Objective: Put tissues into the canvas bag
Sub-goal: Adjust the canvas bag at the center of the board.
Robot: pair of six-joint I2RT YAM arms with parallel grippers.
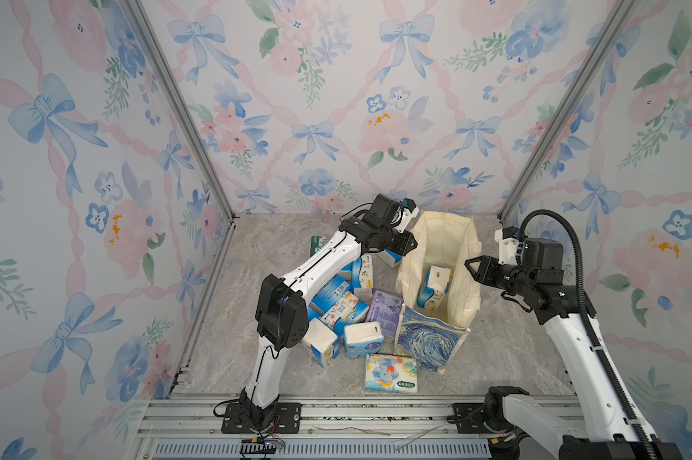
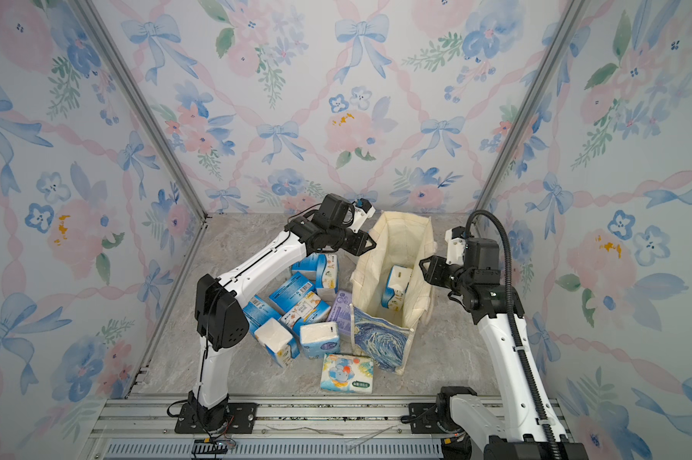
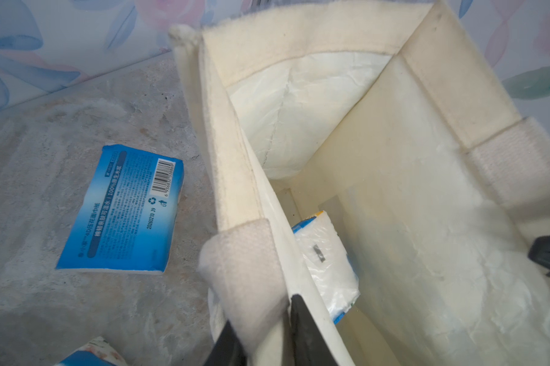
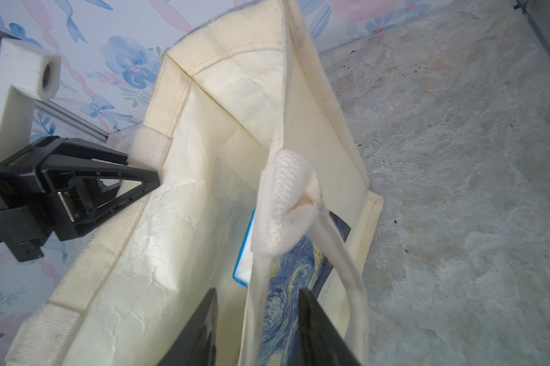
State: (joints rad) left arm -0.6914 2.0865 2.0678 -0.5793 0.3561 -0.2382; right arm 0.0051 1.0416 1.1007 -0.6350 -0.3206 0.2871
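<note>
One pack (image 1: 434, 290) bagged; canvas bag (image 1: 442, 235) standing toward the counter (image 1: 515, 342)'s far edge.
You're clenching the left tool (image 3: 261, 309) on its rim, right tool (image 4: 258, 290) straddling, released; unbagged tissues (image 1: 336, 306) are waiting beside it.

The grey marble-patterned tabletop (image 1: 515, 358) carries a cream canvas bag (image 1: 432, 342), which stands upright right of centre with its mouth open upward. A pile of blue-and-white tissue packs (image 1: 338, 304) lies to the bag's left, several leaning on one another. A lilac pack (image 1: 384, 314) lies just beside the bag's printed panel. A flat cartoon-print pack (image 1: 391, 373) lies alone near the front edge, close to the bag's front corner. A green-white pack (image 1: 316, 243) lies farther back, partly hidden. In the left wrist view, a blue pack (image 3: 121, 209) lies barcode up near the bag's wall.
</note>
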